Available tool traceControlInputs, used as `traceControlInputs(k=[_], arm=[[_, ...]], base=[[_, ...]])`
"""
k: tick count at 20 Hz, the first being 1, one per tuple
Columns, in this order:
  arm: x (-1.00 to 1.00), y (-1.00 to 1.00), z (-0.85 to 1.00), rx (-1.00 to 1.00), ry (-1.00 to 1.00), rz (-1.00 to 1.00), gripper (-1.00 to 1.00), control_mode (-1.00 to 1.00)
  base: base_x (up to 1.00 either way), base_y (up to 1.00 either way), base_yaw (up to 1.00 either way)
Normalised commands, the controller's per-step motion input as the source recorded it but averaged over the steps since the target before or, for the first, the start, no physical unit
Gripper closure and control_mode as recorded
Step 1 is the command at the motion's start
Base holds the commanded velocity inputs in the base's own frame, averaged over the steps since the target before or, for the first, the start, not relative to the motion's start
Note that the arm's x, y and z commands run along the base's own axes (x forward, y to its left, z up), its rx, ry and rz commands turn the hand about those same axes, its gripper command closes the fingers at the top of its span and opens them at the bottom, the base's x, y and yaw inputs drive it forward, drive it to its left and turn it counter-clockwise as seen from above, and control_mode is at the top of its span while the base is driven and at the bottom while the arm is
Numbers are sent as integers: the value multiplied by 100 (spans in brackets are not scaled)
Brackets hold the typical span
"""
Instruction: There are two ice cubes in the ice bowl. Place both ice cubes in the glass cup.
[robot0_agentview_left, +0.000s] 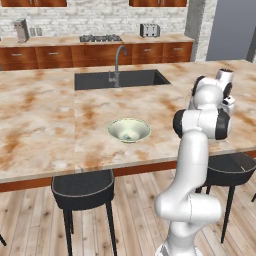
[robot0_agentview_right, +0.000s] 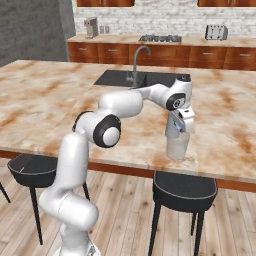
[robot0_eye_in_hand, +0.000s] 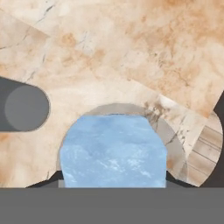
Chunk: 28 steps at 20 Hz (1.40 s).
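The jaws are closed on an ice cube (robot0_eye_in_hand: 113, 151), pale blue and pinched between the two finger tips (robot0_eye_in_hand: 50, 180). Directly beneath them stands the glass cup (robot0_agentview_right: 177, 146), its round rim ringing the cube, near the front edge of the marble surface (robot0_agentview_right: 50, 100). Well off to one side of the jaws sits the ice bowl (robot0_agentview_left: 129, 130); whether it holds another cube is unclear.

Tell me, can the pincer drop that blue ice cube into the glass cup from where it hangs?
Probably yes. The pincer hangs right above the glass cup, gripping an ice cube, and the hand view shows the cup's open rim directly beneath, nothing between.
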Motion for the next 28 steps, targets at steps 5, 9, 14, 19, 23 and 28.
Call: traceControlInputs(k=[5,9,14,19,23,28], arm=[[9,-6,-23,-7,0,4,100,-100],[7,-3,-2,0,0,1,100,-100],[29,-8,-8,0,0,0,100,-100],[26,-10,-7,0,0,0,100,-100],[-23,-1,0,0,0,2,-100,-100],[-60,2,0,0,-6,1,-100,-100]], base=[[0,0,0],[0,0,0],[0,0,0],[0,0,0],[0,0,0],[0,0,0]])
